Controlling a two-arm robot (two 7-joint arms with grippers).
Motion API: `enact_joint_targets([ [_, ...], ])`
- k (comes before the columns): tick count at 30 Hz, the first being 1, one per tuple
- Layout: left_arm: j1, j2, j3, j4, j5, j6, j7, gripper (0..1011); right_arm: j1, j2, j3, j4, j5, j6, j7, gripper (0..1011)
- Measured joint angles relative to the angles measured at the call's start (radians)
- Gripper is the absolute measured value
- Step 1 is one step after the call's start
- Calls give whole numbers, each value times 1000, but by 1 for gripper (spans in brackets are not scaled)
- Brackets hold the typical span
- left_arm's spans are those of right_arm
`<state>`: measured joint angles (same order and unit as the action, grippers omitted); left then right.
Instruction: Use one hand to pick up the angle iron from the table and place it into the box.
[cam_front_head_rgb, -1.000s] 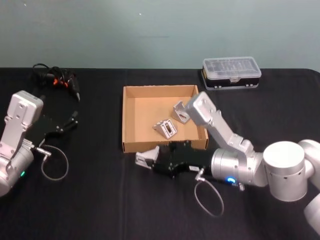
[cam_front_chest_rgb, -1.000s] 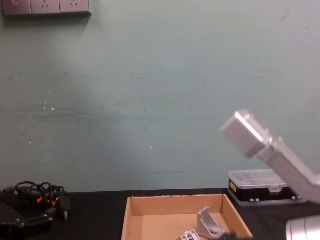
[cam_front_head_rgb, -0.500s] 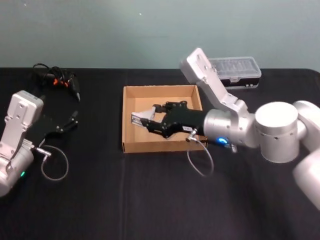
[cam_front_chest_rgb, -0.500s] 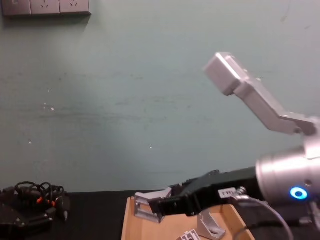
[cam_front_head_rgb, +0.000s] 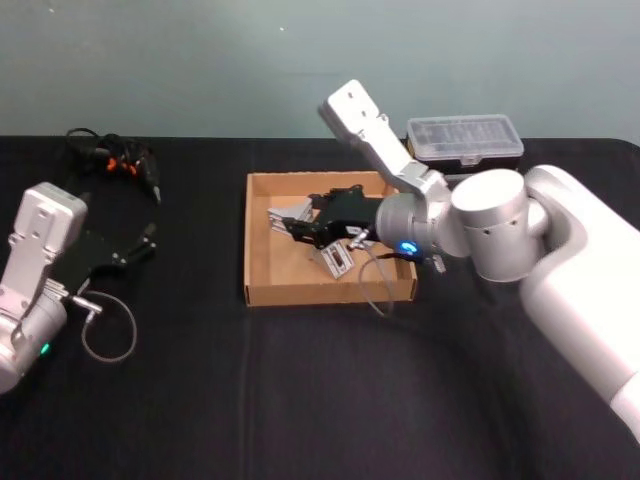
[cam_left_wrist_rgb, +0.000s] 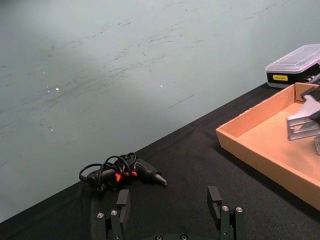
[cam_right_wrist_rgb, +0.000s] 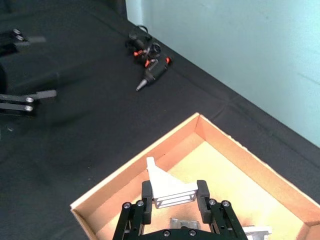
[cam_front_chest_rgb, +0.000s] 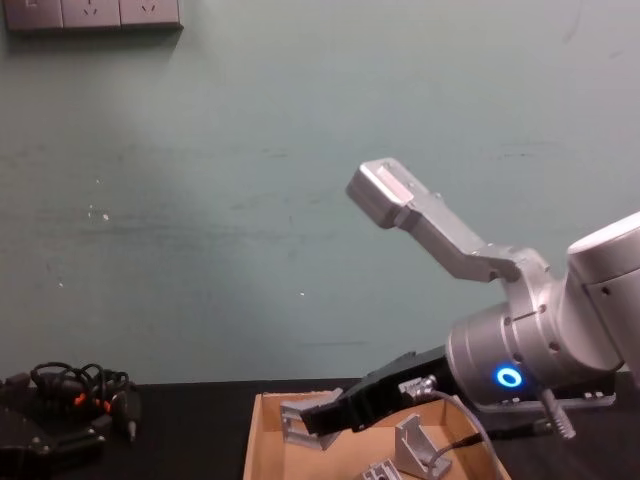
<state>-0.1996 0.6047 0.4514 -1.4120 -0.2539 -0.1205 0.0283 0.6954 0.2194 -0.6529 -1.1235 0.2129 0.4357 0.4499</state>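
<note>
My right claw (cam_front_head_rgb: 290, 222) hangs over the left half of the box (cam_front_head_rgb: 256, 292), its fingers (cam_right_wrist_rgb: 146, 191) pinched on the angle iron (cam_right_wrist_rgb: 167, 192). In the right wrist view the pale bracket sits clamped between both black fingers, its triangular web pointing away from my wrist, above the tan floor of the box. From the chest view the claw (cam_front_chest_rgb: 312, 420) reaches in from the right with the angle iron (cam_front_chest_rgb: 298, 420) at its tip, just inside the box's far-left corner and low over its floor; I cannot tell whether the piece touches the cardboard. Two more angle irons already lie in the box: one (cam_front_head_rgb: 338, 260) near the middle of the floor, beneath my wrist, and another (cam_front_chest_rgb: 420, 447) standing upright toward the right side.

My left claw (cam_left_wrist_rgb: 171, 212) rests parked at the left of the black tabletop (cam_front_head_rgb: 200, 400), fingers spread wide with nothing between them. A black tool with orange marks and a coiled cord (cam_front_head_rgb: 112, 160) lies at the tabletop's far left, and a black plastic case with a clear lid (cam_front_head_rgb: 463, 146) sits behind the box on the right.
</note>
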Motion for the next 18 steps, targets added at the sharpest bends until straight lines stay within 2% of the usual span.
enact_joint_targets([
  [6, 0, 0, 0, 0, 0, 0, 0, 1011, 33, -43, -2, 97, -23, -4, -4, 537],
  [12, 0, 0, 0, 0, 0, 0, 0, 1011, 52, -69, 7, 164, -29, -9, 8, 538],
  [18, 0, 0, 0, 0, 0, 0, 0, 1011, 53, -69, 7, 164, -29, -10, 9, 538],
])
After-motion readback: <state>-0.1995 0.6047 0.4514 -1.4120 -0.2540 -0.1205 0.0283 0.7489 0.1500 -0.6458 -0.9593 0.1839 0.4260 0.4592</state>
